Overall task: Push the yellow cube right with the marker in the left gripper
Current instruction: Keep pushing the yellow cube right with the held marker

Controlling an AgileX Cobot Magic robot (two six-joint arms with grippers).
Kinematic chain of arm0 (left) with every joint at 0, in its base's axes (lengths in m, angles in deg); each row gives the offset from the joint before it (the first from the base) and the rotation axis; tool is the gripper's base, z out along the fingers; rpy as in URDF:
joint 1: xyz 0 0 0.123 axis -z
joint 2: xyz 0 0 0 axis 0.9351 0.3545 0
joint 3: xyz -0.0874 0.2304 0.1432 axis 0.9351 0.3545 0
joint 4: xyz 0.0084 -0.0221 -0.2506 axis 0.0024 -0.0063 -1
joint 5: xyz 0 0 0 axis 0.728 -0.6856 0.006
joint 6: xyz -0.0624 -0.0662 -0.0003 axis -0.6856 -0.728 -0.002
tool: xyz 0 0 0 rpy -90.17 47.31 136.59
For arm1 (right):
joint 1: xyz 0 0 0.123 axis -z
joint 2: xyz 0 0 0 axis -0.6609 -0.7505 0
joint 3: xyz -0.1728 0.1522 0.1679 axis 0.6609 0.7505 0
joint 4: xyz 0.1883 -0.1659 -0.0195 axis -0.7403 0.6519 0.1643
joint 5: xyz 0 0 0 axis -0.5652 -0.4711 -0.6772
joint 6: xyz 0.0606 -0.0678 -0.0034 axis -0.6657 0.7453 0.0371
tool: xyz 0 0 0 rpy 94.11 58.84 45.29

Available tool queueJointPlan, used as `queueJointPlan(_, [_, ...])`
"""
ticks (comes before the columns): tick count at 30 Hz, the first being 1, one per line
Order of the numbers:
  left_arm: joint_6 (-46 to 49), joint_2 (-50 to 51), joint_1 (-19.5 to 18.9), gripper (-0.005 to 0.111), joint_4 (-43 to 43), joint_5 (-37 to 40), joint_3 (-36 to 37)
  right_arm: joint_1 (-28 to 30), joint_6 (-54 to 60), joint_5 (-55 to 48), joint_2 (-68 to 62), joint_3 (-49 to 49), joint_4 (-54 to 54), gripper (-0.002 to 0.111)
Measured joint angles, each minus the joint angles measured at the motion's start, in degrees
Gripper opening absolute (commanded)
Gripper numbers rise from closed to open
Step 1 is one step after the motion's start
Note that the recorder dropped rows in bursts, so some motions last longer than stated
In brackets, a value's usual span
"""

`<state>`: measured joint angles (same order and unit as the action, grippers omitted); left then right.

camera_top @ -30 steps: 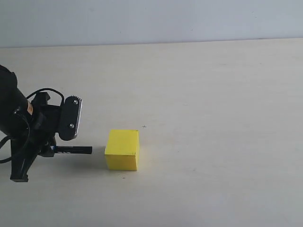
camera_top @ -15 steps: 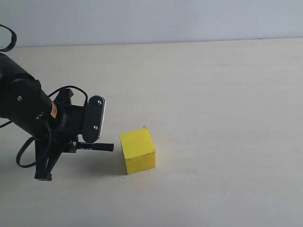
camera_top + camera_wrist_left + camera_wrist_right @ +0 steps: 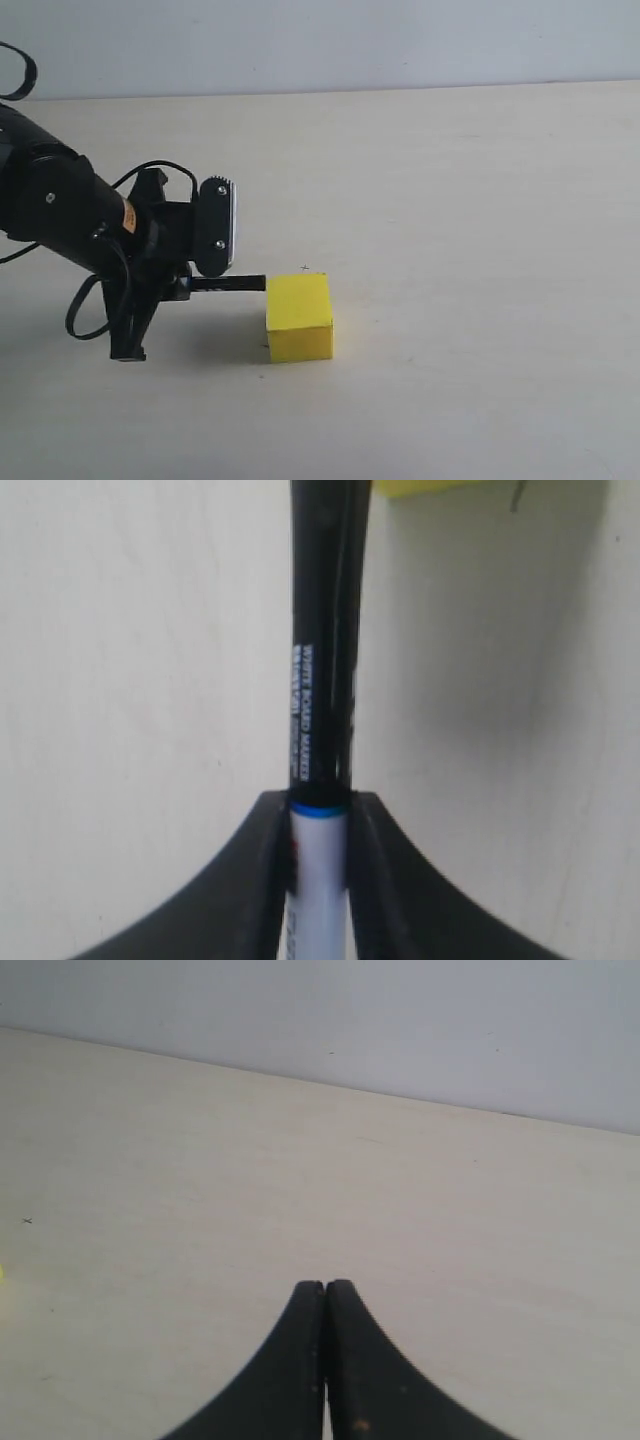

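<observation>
The yellow cube (image 3: 299, 317) rests on the pale table (image 3: 460, 220), left of centre in the exterior view. My left gripper (image 3: 180, 285) is shut on the marker (image 3: 228, 284), which lies level and points right. Its black cap tip touches the cube's upper left edge. In the left wrist view the marker (image 3: 322, 680) runs from between the left gripper (image 3: 318, 810) fingers, white barrel gripped and black cap reaching the yellow cube (image 3: 425, 486) at the frame edge. My right gripper (image 3: 325, 1288) is shut on nothing over bare table, out of the exterior view.
The black left arm (image 3: 60, 205) with looping cables fills the left side of the exterior view. A pale wall (image 3: 320, 40) stands behind the table's far edge. The table stretches bare to the right of the cube.
The left gripper and marker have moved right and risen a little. The cube has slid right and turned, and the marker tip now meets its left side.
</observation>
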<state>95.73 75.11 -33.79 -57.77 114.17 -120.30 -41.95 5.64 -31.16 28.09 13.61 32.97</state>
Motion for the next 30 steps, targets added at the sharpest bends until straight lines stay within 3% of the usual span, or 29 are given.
queueJointPlan(5, [0.0,1.0,1.3,0.0,-0.4,0.1,-0.8,0.0,0.0,0.0,0.0,0.0,0.0,0.0])
queueJointPlan(13, [-0.2,-1.1,-3.0,0.0,0.5,7.1,-0.9,0.0,0.0,0.0,0.0,0.0,0.0,0.0])
queueJointPlan(18, [-0.1,-1.4,-3.2,0.0,0.7,9.3,-1.0,0.0,0.0,0.0,0.0,0.0,0.0,0.0])
queueJointPlan(23, [0.0,1.6,-0.7,0.0,0.8,9.5,-1.0,0.0,0.0,0.0,0.0,0.0,0.0,0.0])
queueJointPlan(30, [-1.1,4.5,6.7,0.0,-0.1,4.9,-1.1,0.0,0.0,0.0,0.0,0.0,0.0,0.0])
